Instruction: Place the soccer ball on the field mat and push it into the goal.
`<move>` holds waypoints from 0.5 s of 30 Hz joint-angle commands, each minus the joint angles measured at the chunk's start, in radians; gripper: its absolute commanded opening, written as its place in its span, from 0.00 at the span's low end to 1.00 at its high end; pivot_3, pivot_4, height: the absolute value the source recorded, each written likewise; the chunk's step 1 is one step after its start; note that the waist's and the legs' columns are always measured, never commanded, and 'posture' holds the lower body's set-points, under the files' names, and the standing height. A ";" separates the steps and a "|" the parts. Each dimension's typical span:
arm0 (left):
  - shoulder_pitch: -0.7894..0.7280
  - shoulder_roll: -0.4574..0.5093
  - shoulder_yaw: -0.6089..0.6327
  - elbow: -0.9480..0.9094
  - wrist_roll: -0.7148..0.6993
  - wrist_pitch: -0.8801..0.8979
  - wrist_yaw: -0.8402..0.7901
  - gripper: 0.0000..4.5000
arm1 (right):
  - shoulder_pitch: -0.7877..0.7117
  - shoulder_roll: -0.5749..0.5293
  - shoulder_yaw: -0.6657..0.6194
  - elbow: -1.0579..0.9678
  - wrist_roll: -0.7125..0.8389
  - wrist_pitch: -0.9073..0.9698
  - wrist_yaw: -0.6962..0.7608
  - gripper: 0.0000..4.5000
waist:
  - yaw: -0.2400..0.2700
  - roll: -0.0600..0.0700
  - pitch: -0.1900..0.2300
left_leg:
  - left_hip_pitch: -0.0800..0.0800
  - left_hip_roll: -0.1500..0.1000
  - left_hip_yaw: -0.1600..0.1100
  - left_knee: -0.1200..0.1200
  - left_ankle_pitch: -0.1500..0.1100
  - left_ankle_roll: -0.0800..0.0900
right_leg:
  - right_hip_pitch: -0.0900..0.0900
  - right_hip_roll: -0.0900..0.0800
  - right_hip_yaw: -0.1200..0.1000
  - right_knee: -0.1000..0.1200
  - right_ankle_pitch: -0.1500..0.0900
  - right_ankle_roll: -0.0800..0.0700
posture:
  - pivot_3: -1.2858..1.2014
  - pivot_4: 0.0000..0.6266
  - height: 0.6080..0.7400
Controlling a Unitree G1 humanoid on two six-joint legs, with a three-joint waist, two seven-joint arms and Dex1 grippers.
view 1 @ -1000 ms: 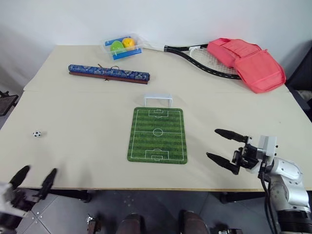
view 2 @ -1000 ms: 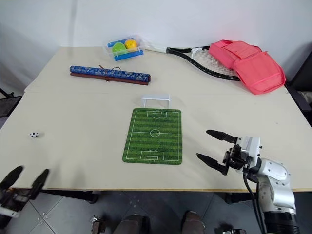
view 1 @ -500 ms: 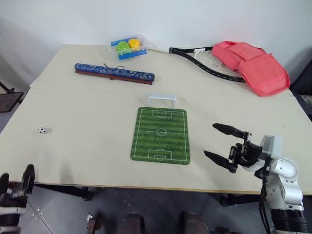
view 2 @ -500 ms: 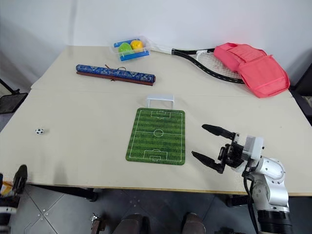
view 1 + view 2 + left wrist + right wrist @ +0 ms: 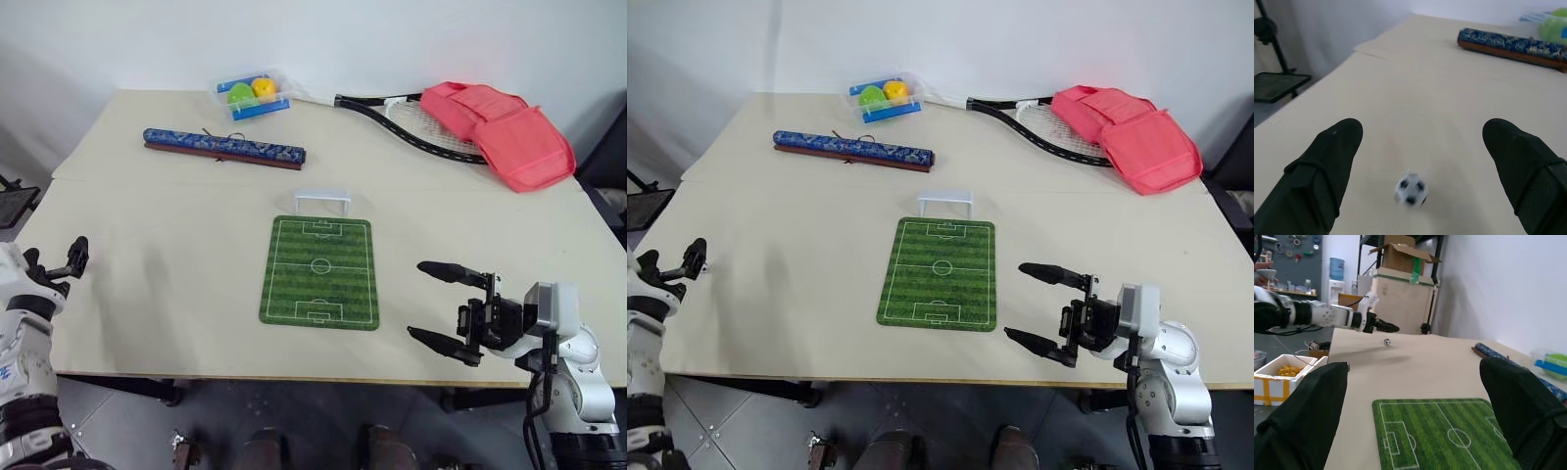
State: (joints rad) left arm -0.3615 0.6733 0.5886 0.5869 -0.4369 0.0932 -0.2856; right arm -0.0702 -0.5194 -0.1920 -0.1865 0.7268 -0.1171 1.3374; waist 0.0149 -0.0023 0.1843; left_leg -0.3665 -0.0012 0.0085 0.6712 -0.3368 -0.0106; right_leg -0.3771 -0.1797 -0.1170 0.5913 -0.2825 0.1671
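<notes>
The soccer ball point(image 5: 1410, 190), tiny and white with black patches, lies on the beige table near its left edge. My left gripper point(image 5: 56, 262) is level with it and open, one finger on either side and neither touching it. The right wrist view shows the ball point(image 5: 1386, 341) just past that gripper's fingertips. The green field mat point(image 5: 320, 271) lies flat at the table's middle, with the white goal point(image 5: 321, 202) standing at its far end. My right gripper point(image 5: 418, 300) hovers open and empty to the right of the mat, near the front edge, pointing left.
A blue patterned roll point(image 5: 223, 148) lies across the far left of the table. Behind it a clear box point(image 5: 248, 93) holds yellow and green balls. A tennis racket point(image 5: 411, 115) and a pink bag point(image 5: 500, 129) occupy the far right.
My left gripper has moved forward from the table's front edge over the table to the ball. The right gripper has risen slightly. The camera has shifted.
</notes>
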 commanded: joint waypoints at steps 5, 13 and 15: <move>-0.089 0.042 -0.052 0.178 0.094 -0.050 0.019 0.99 | 0.021 0.017 0.018 -0.074 0.012 0.023 -0.041 1.00 | -0.008 0.000 0.000 | 0.001 0.000 0.001 -0.002 0.000 0.000 | 0.000 0.000 -0.001 -0.001 0.000 0.000 | 0.52 0.24 1.00; -0.100 0.027 -0.058 0.204 0.110 -0.049 0.030 0.72 | 0.031 0.036 0.029 -0.095 -0.003 0.013 -0.079 1.00 | -0.013 -0.001 0.000 | 0.001 0.000 0.001 -0.001 0.000 0.000 | 0.000 0.000 -0.001 0.000 0.000 0.000 | 0.52 0.24 1.00; -0.094 0.023 -0.060 0.199 0.113 -0.041 0.034 0.58 | 0.035 0.043 0.030 -0.097 -0.006 0.006 -0.084 1.00 | -0.013 -0.001 0.000 | 0.001 0.000 0.001 -0.001 0.000 0.000 | 0.000 0.000 -0.001 0.000 0.000 0.000 | 0.52 0.24 1.00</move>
State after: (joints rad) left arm -0.4574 0.6809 0.5265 0.8006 -0.3282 0.0556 -0.2554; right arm -0.0426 -0.4836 -0.1603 -0.2451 0.7221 -0.0904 1.2595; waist 0.0019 -0.0032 0.1838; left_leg -0.3657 -0.0011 0.0093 0.6700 -0.3365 -0.0110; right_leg -0.3772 -0.1800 -0.1177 0.5913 -0.2825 0.1671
